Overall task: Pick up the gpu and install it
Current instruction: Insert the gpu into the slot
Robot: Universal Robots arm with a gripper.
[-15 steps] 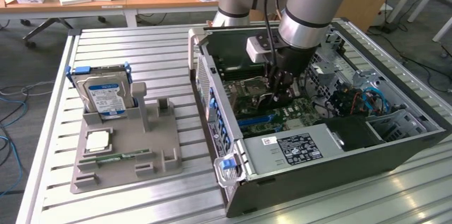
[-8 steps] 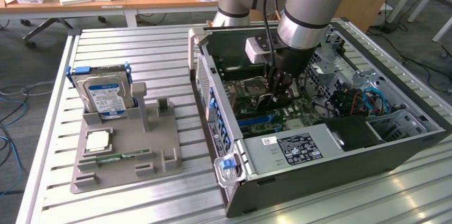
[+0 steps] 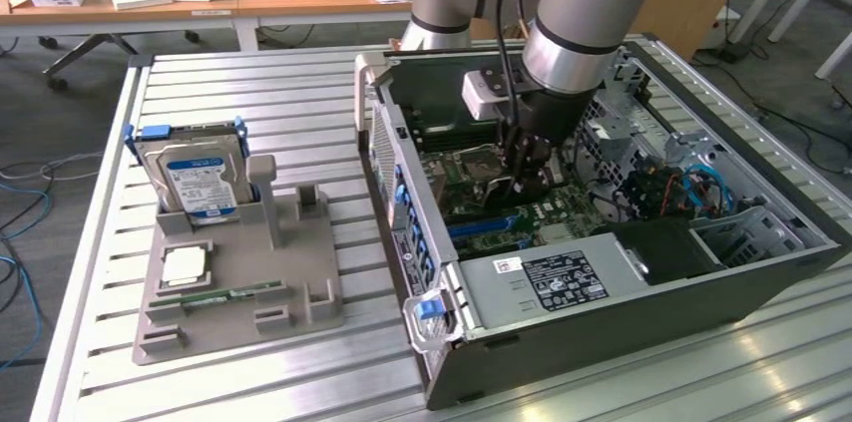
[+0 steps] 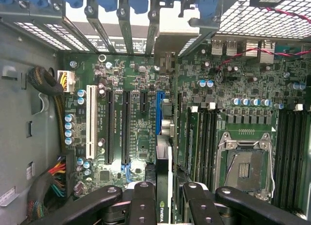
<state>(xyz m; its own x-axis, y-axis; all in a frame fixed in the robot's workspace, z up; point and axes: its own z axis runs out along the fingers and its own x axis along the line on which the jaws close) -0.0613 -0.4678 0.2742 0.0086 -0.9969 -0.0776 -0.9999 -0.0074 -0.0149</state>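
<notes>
The gpu [image 4: 162, 159] is seen edge-on in the wrist view: a thin dark card with a small green logo near my fingers and its silver end [image 4: 165, 60] short of the case's rear slot openings. My gripper [image 4: 163, 192] is shut on it, one finger [image 4: 142, 203] on each face. The card runs along the blue expansion slot [image 4: 158, 101] of the motherboard; whether it is seated I cannot tell. In the exterior view my gripper [image 3: 525, 175] reaches down inside the open computer case [image 3: 626, 272], just above the motherboard.
A grey holder [image 3: 233, 277] on the exterior view's left carries a silver hard drive [image 3: 200, 178], a processor chip [image 3: 184, 267] and a narrow memory stick [image 3: 219, 294]. Inside the case are the power supply [image 3: 560, 277], an open processor socket [image 4: 248, 162], black slots [image 4: 116, 123] and cable bundles [image 4: 48, 186].
</notes>
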